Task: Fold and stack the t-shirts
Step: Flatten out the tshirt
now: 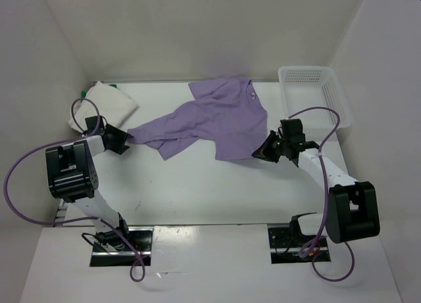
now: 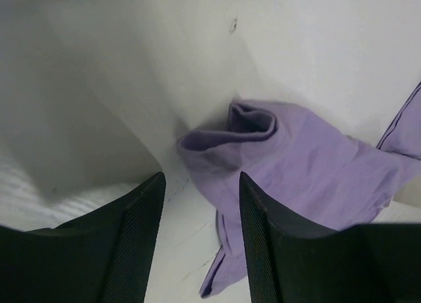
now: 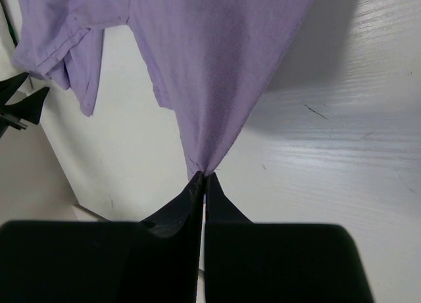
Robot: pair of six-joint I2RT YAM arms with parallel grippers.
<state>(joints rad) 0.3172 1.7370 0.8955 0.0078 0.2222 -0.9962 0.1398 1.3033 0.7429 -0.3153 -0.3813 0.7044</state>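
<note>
Right gripper [image 3: 204, 178] has its fingers pressed together on a corner of the lavender t-shirt [image 1: 220, 119], the cloth drawn to a tight point where it enters the tips and fanning out wide beyond them. Left gripper [image 2: 200, 178] stands spread, its two fingers apart over the worktop [image 1: 197, 185]. The bunched, rolled end of the same shirt lies just ahead of them, and a strip of it runs down into the gap beside the right-hand finger, not clamped. From above, the lavender shirt lies rumpled across the middle of the worktop, one narrow part stretched out toward the left gripper and the lower right corner at the right one. At the far left corner sits the white t-shirt [image 1: 105, 104], folded, with a sliver of the green t-shirt [image 1: 86, 93] showing at its edge. A white perforated basket [image 1: 316, 96] stands at the far right, apart from the cloth.
</note>
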